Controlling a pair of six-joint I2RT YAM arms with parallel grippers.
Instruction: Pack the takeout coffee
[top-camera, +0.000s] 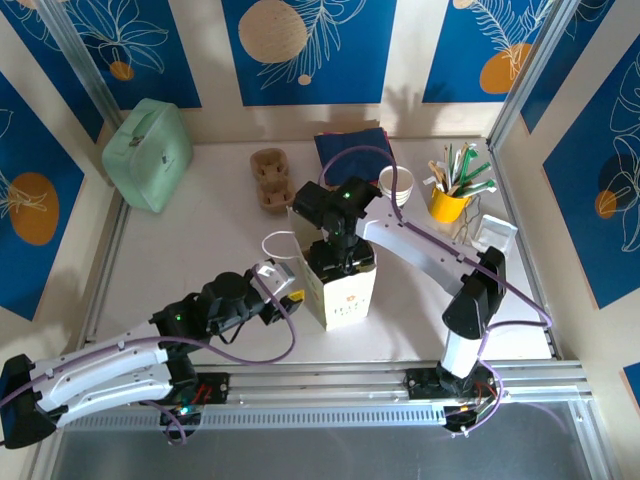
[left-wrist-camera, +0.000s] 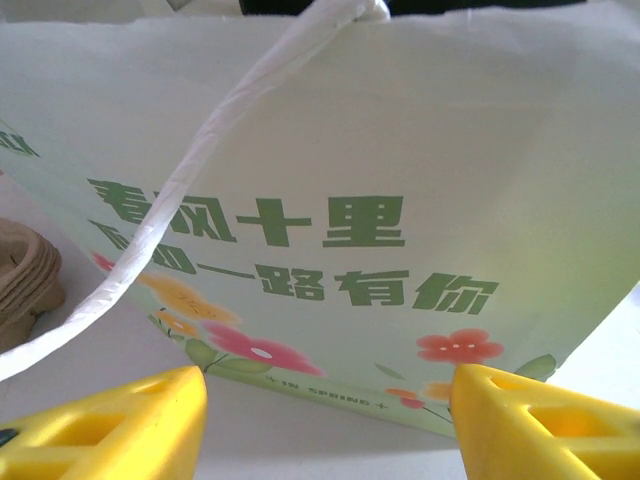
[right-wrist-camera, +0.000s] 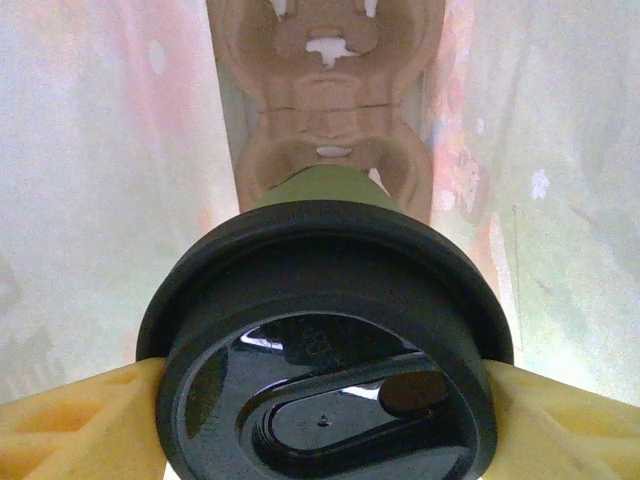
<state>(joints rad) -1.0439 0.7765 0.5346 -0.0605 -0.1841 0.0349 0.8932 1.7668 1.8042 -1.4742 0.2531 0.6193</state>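
Right gripper (right-wrist-camera: 322, 425) pinches the coffee cup (right-wrist-camera: 330, 340) upright inside the bag (left-wrist-camera: 400, 150), over its tray (right-wrist-camera: 330, 140). Left gripper (left-wrist-camera: 328, 430), spread, faces the bag, likely to steady it.

a staged lab cell: aluminium-framed table (top-camera: 150, 265) walled by blue leaf-print panels (top-camera: 310, 45)

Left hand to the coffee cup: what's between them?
Bare table, then the paper bag, in the left wrist view; the cup hangs inside, in the right hand.

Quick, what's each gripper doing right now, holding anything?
Left gripper: open, holding nothing, facing the paper bag.
Right gripper: closed on the takeout coffee, down inside the bag.
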